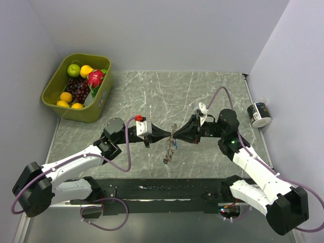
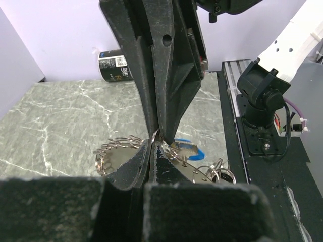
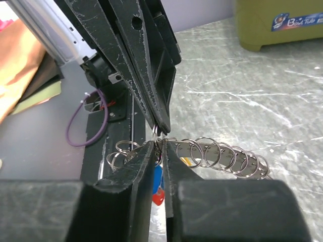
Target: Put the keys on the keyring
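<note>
The left gripper (image 1: 169,135) and the right gripper (image 1: 177,134) meet tip to tip above the middle of the table (image 1: 152,91). The left one comes from 9 o'clock and the right one from 3 o'clock. Both are closed, and each pinches the thin wire of the keyring (image 1: 169,150) at almost the same place.

In the top view the keyring hangs from the tips toward 6 o'clock. In the right wrist view its rim looks like a row of small silver loops that runs out toward 3 o'clock.

The keys (image 3: 157,180) show a blue and a red head just under the right fingers. I cannot tell if they sit on the ring.

A green bin (image 1: 97,105) with fruit (image 1: 80,90) stands at 10 o'clock, well apart. A dark can (image 1: 259,115) lies at 3 o'clock beside the table edge.
</note>
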Action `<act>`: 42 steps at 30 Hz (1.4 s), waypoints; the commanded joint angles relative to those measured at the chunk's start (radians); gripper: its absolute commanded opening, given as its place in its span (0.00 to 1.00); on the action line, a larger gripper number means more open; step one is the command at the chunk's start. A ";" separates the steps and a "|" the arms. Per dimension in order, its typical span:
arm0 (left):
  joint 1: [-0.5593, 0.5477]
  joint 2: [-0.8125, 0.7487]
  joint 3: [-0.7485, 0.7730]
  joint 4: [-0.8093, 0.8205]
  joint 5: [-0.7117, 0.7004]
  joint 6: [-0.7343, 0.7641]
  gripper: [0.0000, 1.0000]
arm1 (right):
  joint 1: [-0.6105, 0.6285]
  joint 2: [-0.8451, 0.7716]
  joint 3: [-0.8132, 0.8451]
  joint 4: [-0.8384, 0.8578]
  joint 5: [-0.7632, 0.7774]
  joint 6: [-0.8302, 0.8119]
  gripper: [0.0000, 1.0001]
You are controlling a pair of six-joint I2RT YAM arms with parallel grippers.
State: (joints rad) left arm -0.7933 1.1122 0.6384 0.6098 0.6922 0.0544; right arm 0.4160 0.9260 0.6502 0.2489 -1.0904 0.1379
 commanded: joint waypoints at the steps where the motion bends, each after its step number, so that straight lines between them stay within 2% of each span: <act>1: 0.003 0.001 0.055 0.090 0.036 -0.022 0.01 | -0.003 -0.006 0.043 0.044 -0.025 0.020 0.08; 4: 0.003 0.003 0.060 0.081 0.044 -0.025 0.01 | -0.002 -0.006 0.049 0.044 -0.022 0.031 0.01; 8: 0.003 -0.009 0.063 0.053 0.041 -0.018 0.01 | -0.002 0.000 0.069 -0.005 -0.006 0.002 0.00; 11: 0.003 -0.032 0.079 -0.039 0.030 0.011 0.01 | -0.002 0.008 0.103 -0.088 0.017 -0.046 0.00; 14: 0.003 -0.061 0.116 -0.194 0.001 0.058 0.07 | -0.002 0.030 0.129 -0.152 0.026 -0.080 0.00; 16: 0.003 -0.080 0.150 -0.315 -0.006 0.100 0.20 | 0.001 0.045 0.138 -0.172 0.021 -0.086 0.00; 17: 0.003 -0.086 0.173 -0.359 -0.010 0.114 0.31 | 0.004 0.046 0.143 -0.183 0.021 -0.090 0.00; 20: 0.003 -0.084 0.219 -0.501 -0.008 0.153 0.50 | 0.009 0.054 0.150 -0.200 0.018 -0.098 0.00; 21: 0.003 -0.075 0.254 -0.531 -0.003 0.163 0.61 | 0.015 0.059 0.157 -0.210 0.020 -0.101 0.00; 23: 0.003 -0.045 0.296 -0.653 0.030 0.176 0.71 | 0.027 0.082 0.176 -0.268 0.020 -0.129 0.00; 24: 0.003 -0.032 0.346 -0.703 0.036 0.203 0.72 | 0.043 0.089 0.183 -0.290 0.026 -0.130 0.00; 30: 0.003 0.109 0.533 -1.037 0.064 0.288 0.69 | 0.147 0.175 0.246 -0.492 0.105 -0.288 0.00; 35: 0.003 0.198 0.593 -1.139 0.107 0.318 0.65 | 0.185 0.188 0.229 -0.508 0.127 -0.311 0.00; 42: 0.003 0.238 0.639 -1.253 0.118 0.366 0.59 | 0.184 0.175 0.215 -0.507 0.133 -0.314 0.00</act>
State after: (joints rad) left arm -0.7891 1.3552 1.2091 -0.5518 0.7658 0.3702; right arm 0.5995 1.1275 0.8433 -0.2794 -0.9531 -0.1558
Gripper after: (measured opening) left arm 0.603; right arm 0.010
